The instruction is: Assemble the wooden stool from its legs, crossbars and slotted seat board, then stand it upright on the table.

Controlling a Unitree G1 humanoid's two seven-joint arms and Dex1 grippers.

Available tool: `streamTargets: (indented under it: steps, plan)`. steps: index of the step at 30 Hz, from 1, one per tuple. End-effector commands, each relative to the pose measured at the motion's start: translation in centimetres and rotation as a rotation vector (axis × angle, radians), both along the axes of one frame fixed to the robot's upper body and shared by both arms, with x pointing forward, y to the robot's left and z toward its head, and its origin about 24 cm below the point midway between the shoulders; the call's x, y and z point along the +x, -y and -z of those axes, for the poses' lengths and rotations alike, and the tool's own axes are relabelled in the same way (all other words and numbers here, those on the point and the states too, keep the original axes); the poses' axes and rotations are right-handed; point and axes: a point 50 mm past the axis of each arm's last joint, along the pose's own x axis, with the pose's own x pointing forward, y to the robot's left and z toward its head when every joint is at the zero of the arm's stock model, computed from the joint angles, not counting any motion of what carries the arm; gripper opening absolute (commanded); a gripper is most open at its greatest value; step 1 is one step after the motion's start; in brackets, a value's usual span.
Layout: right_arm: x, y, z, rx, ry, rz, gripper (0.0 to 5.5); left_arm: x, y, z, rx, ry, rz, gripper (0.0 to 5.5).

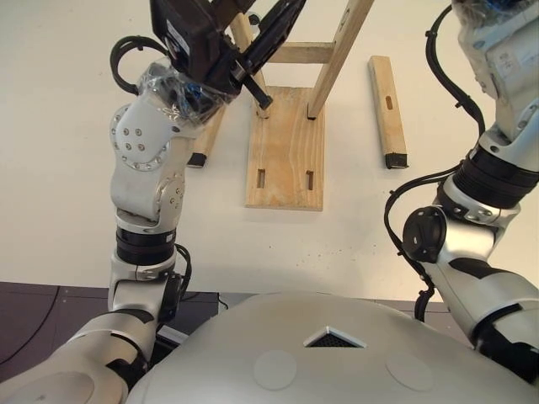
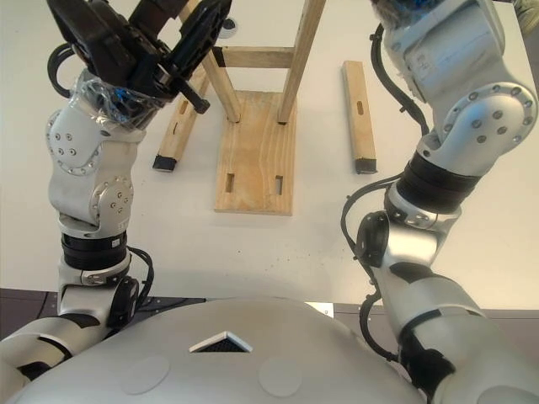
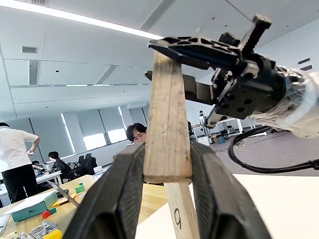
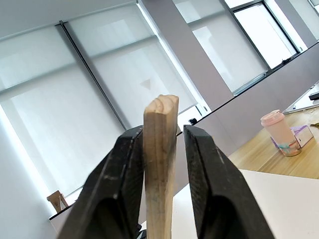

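The slotted seat board [image 1: 285,156] lies flat on the white table. Two legs stand in its far slots, joined by a crossbar [image 1: 299,53]. My left gripper [image 3: 167,164] is shut on a loose wooden bar held up in the air, its black fingers [image 1: 268,59] reaching in from the left. My right gripper [image 4: 159,144] is shut on the end of a loose wooden bar [image 1: 335,63]. The two near slots of the board are empty.
One loose leg [image 1: 388,109] lies on the table [image 1: 67,210] to the right of the board. Another loose leg [image 2: 175,139] lies to its left, partly under my left arm. The table's front edge runs just before my body.
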Motion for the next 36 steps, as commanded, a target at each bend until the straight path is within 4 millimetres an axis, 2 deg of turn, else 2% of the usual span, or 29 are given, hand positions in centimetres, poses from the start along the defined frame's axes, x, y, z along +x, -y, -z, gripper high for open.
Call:
streamTargets:
  steps: [1,7,8,10,12,14,16,18,20,24,27,31,36]
  plan:
    - [0.2,-0.1,-0.6,-0.006,0.008,0.007,0.66,0.0,-0.1,0.3,0.013,-0.015,-0.009,1.24]
    - [0.5,0.0,-0.1,-0.023,-0.015,0.036,0.57,0.1,0.0,0.7,0.024,-0.065,0.009,1.24]
    - [0.7,0.2,-0.1,-0.021,-0.020,0.051,0.57,0.2,-0.1,1.3,0.029,-0.107,0.002,1.62]
    - [1.0,0.8,0.0,-0.013,-0.029,0.093,0.43,0.6,-0.5,2.2,0.039,-0.178,-0.024,1.82]
    - [1.8,2.4,0.2,-0.004,-0.052,0.181,0.39,1.0,-1.2,3.1,0.044,-0.235,-0.060,2.23]
    - [2.7,5.2,0.8,0.010,-0.086,0.322,0.39,1.4,-2.0,3.4,0.022,-0.266,-0.110,2.55]
    - [3.5,8.6,2.0,0.045,-0.128,0.502,0.39,2.3,-3.6,3.5,-0.019,-0.275,-0.255,2.91]
    - [3.8,11.4,4.0,0.072,-0.194,0.656,0.39,2.9,-5.3,3.3,-0.088,-0.266,-0.372,3.18]
    - [3.7,12.4,6.8,-0.019,-0.246,0.746,0.39,3.0,-6.4,3.3,-0.152,-0.274,-0.421,3.46]
    - [2.5,11.5,12.6,-0.367,-0.229,0.822,0.39,3.0,-8.1,3.3,-0.192,-0.248,-0.543,3.46]
    - [2.2,10.8,15.3,-0.470,-0.230,0.832,0.39,3.0,-8.1,3.4,-0.183,-0.242,-0.552,3.46]
    - [2.2,10.0,17.5,-0.525,-0.242,0.810,0.39,3.0,-7.8,3.8,-0.178,-0.252,-0.549,3.46]
    - [2.1,10.2,18.5,-0.552,-0.259,0.816,0.39,3.0,-7.9,4.2,-0.173,-0.267,-0.554,3.46]
